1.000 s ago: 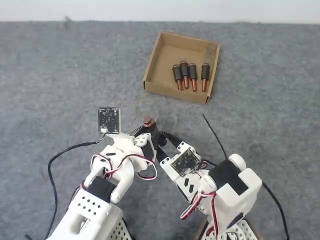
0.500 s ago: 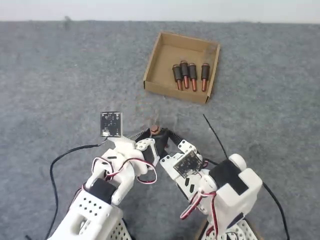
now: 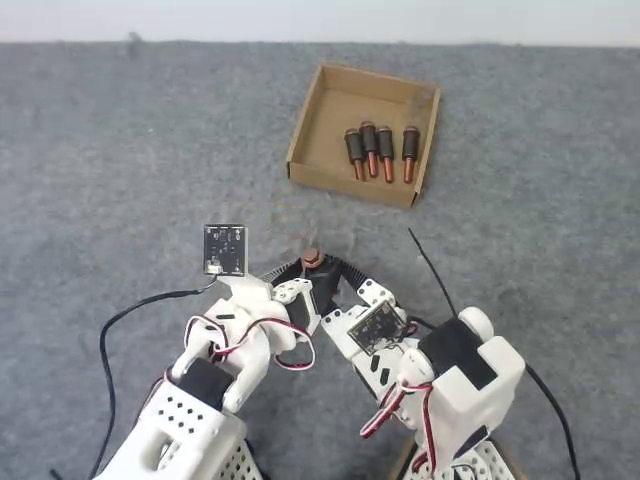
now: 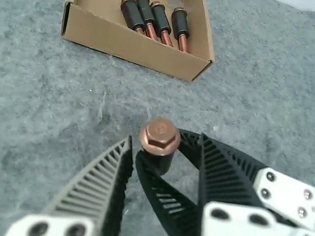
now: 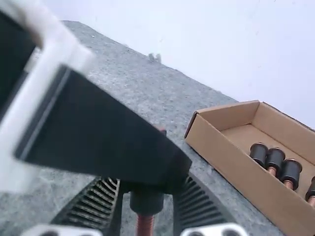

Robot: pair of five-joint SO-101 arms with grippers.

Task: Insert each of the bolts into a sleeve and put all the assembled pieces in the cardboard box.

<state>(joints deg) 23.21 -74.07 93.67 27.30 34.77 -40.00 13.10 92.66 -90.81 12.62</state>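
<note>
A copper hex-head bolt (image 4: pixel 158 136) sits in a black sleeve (image 4: pixel 158 164) just above the grey carpet, between both arms. My right gripper (image 5: pixel 146 201) is shut on the sleeve (image 5: pixel 145 198), and the copper thread (image 5: pixel 144 223) sticks out below it. My left gripper (image 4: pixel 166 142) is open, one finger (image 4: pixel 106 177) on each side of the bolt head and clear of it. In the high view the bolt head (image 3: pixel 312 258) shows between the two grippers. The cardboard box (image 3: pixel 345 180) farther back holds several assembled pieces (image 3: pixel 380 152).
A loose black cable (image 3: pixel 430 270) lies on the carpet beside the right arm. The box's near wall (image 4: pixel 133 46) stands a short way beyond the held bolt. Bare grey carpet (image 3: pixel 130 170) spreads to the left and right of the box.
The bolt head has shifted right and back toward the arms, into the sleeve. The left gripper drew back slightly with it. Almost nothing moved in the last half second.
</note>
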